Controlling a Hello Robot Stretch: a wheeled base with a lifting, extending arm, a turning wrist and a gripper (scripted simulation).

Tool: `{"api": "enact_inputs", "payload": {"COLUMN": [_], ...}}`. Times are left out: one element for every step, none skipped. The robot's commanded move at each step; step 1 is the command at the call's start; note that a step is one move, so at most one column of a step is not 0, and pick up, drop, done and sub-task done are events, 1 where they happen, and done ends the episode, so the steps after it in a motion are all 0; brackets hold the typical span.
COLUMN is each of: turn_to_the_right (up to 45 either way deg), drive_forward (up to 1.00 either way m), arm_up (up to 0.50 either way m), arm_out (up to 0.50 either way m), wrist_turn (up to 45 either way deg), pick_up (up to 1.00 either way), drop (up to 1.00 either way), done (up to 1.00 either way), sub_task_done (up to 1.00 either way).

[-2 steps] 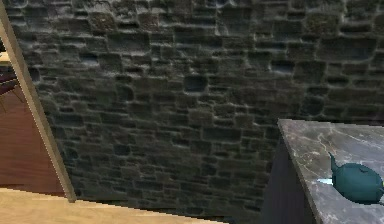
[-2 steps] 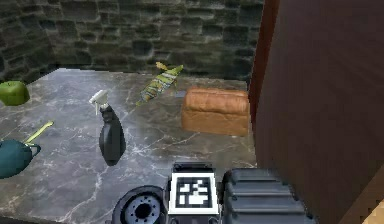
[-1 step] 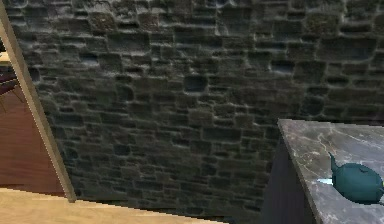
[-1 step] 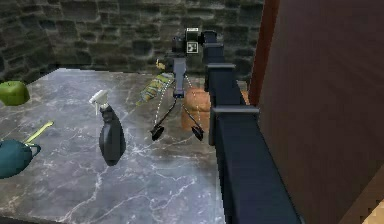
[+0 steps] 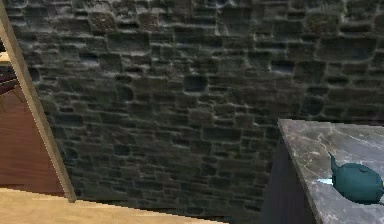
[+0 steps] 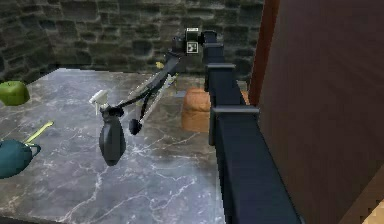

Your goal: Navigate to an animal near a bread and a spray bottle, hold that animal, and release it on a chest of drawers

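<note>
A marble countertop [image 6: 160,170] runs across the arm side view. On it stands a dark grey spray bottle [image 6: 111,142] with a pale top. To its right lies an orange-brown lump [image 6: 196,110] that may be the bread. My arm [image 6: 235,140] rises from the bottom edge, and the gripper [image 6: 124,112] reaches down and left over the counter, its thin fingers [image 6: 150,92] ending close by the spray bottle. I cannot tell whether it holds anything.
A teal teapot [image 6: 14,158] sits at the counter's left, seen again on the counter corner [image 5: 357,182]. A green apple [image 6: 12,93] and a thin yellow-green stick [image 6: 38,131] lie near it. A dark stone wall [image 5: 180,90] stands ahead, a wooden post [image 5: 35,100] at left, and a brown panel [image 6: 330,100] at right.
</note>
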Motion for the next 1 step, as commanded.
{"api": "enact_inputs", "payload": {"turn_to_the_right": [0.0], "drive_forward": [0.00], "arm_up": [0.00], "arm_out": [0.00], "wrist_turn": [45.0], "pick_up": [0.00], "drop": [0.00], "done": [0.00], "sub_task_done": [0.00]}}
